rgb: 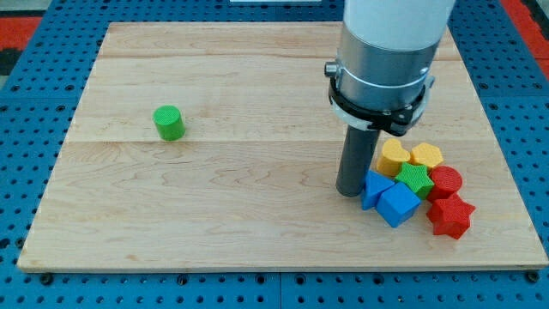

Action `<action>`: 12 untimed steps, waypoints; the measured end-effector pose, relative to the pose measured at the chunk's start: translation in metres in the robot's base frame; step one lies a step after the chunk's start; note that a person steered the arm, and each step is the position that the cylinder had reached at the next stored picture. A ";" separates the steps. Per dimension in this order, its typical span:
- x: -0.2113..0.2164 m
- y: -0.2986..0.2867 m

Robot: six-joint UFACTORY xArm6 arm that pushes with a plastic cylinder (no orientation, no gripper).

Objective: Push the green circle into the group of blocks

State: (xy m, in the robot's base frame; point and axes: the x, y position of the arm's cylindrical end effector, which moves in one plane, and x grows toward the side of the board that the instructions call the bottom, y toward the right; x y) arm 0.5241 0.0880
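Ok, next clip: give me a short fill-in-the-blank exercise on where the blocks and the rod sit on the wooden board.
1. The small green circle block sits alone toward the view's ____.
2. My tip rests just to the view's left of a ____ block.
3. The red star-shaped block lies at the group's ____ right corner.

Missing words: left; blue; bottom

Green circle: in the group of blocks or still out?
Out. The green circle sits alone at the view's left; the group is far right, with my tip beside it.
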 end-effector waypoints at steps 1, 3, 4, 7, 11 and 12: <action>-0.018 -0.092; -0.094 -0.333; -0.134 -0.321; -0.054 -0.142; -0.060 -0.177; -0.091 -0.214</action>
State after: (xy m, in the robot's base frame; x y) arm 0.4336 -0.1262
